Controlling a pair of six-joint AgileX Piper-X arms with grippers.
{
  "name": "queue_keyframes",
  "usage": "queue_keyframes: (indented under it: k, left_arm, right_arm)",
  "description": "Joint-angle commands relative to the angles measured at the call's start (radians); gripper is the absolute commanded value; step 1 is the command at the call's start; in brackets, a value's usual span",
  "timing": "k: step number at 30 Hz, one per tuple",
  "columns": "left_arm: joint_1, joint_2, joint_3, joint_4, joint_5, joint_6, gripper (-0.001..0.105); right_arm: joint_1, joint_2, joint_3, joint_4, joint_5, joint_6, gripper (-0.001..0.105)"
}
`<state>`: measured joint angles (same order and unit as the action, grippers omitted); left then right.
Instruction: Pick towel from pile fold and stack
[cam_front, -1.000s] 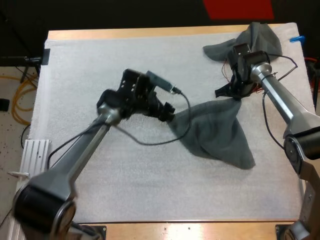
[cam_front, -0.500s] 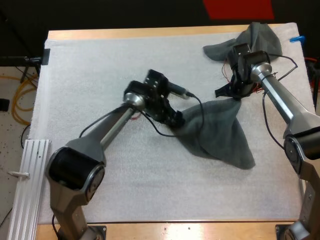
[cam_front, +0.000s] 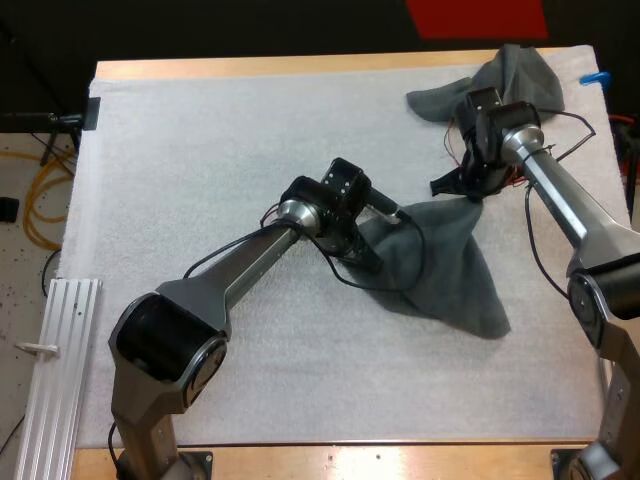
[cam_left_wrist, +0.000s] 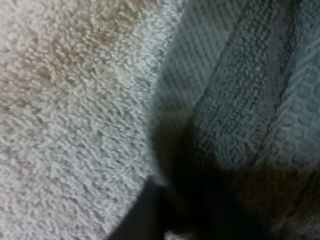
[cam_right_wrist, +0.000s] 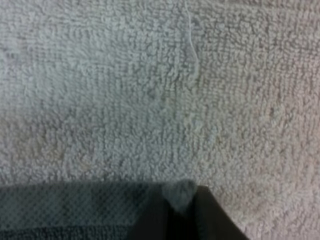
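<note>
A dark grey-green towel (cam_front: 440, 265) lies spread on the white mat (cam_front: 200, 150), right of the middle. My left gripper (cam_front: 367, 257) is down on its left corner, shut on the hem. In the left wrist view the ribbed towel hem (cam_left_wrist: 250, 100) meets the mat (cam_left_wrist: 75, 100) right at my dark fingers (cam_left_wrist: 200, 215). My right gripper (cam_front: 470, 192) is shut on the towel's far corner and holds it just off the mat. The right wrist view has that towel corner (cam_right_wrist: 179, 192) pinched between the gripper's dark fingers (cam_right_wrist: 215, 220). A second, crumpled towel (cam_front: 515, 75) sits at the far right.
An aluminium rail (cam_front: 60, 340) lies off the mat's near left edge. The crumpled towel sits close behind my right arm (cam_front: 560, 215). The mat's left half and near side are bare.
My left arm has swung right and dropped onto the towel's left corner, and its gripper has closed there. The right arm and the held corner have not moved.
</note>
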<state>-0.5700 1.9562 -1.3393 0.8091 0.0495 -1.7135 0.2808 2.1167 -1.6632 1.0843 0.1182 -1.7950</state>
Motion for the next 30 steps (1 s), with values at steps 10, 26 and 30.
queue_keyframes:
  k: [10, 26, 30]
  left_arm:
    - [0.002, -0.113, -0.007, 0.051, -0.065, 0.06, 0.0]
    - [0.03, -0.743, -0.007, 0.108, 0.029, 0.065, 0.0]
    - [-0.001, -0.844, -0.007, 0.185, 0.007, 0.053, 0.0]
  right_arm:
    - [-0.002, -0.147, -0.001, -0.009, -0.056, -0.073, 0.0]
    - [0.22, -0.607, -0.001, 0.028, -0.022, -0.094, 0.0]
    - [0.302, -0.678, -0.001, 0.084, 0.037, -0.028, 0.0]
